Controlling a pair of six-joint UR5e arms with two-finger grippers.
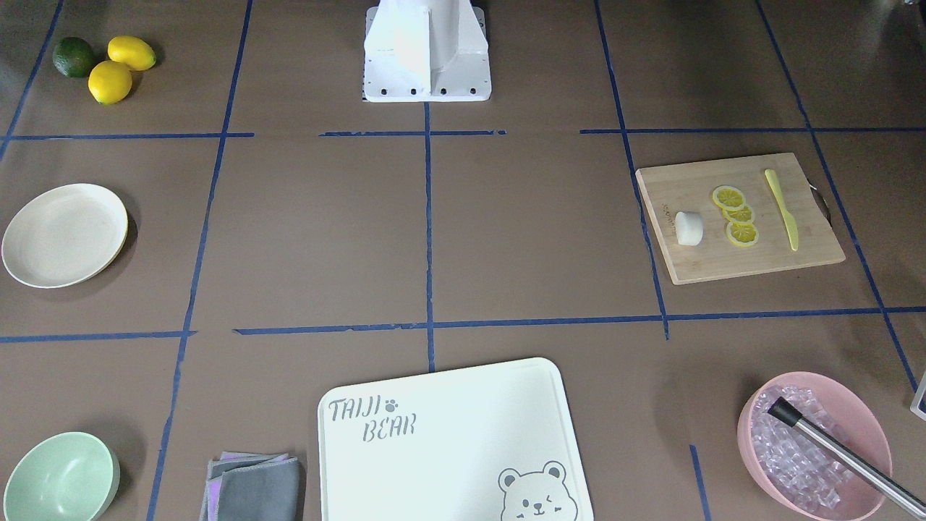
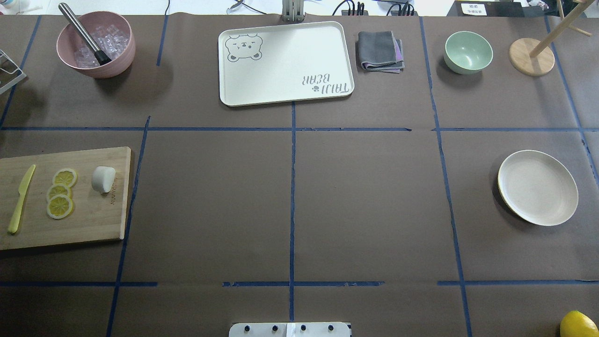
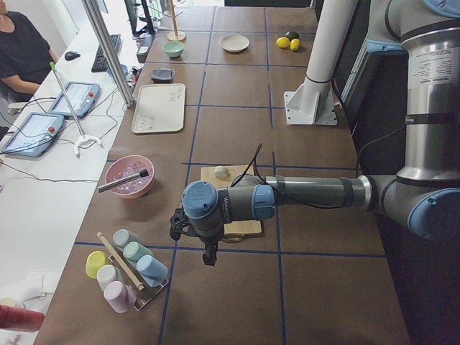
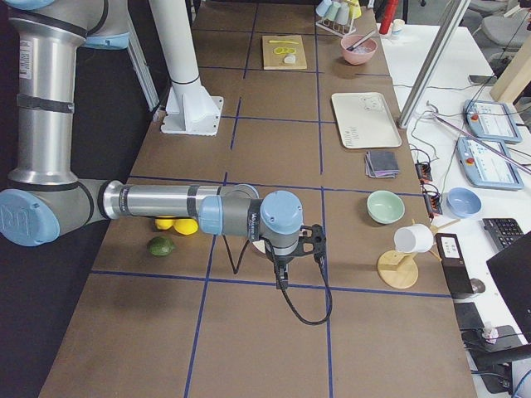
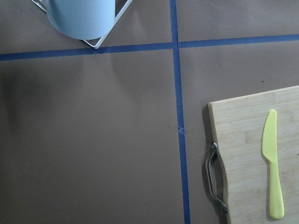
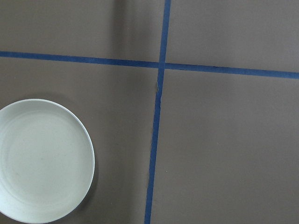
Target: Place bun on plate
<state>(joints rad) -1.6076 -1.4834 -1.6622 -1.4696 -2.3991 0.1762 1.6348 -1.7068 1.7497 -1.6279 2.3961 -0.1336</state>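
The bun (image 2: 103, 179), a small white rounded lump, lies on a wooden cutting board (image 2: 93, 220) at the table's left, beside three lemon slices (image 2: 60, 192). The cream-white plate (image 2: 537, 187) sits bare at the table's right and shows in the right wrist view (image 6: 42, 158). My left gripper (image 3: 209, 256) hangs just beyond the board's outer end, away from the bun (image 3: 221, 172). My right gripper (image 4: 283, 279) hangs near the plate's side of the table. Both show only in the side views; the right one is open, but I cannot tell whether the left one is open or shut.
A yellow knife (image 5: 273, 163) lies on the board. A pink bowl (image 2: 96, 44) holds ice and a metal tool. A white tray (image 2: 285, 63), a grey cloth (image 2: 380, 50) and a green bowl (image 2: 468, 51) line the far edge. Lemons (image 1: 119, 66) lie near the plate.
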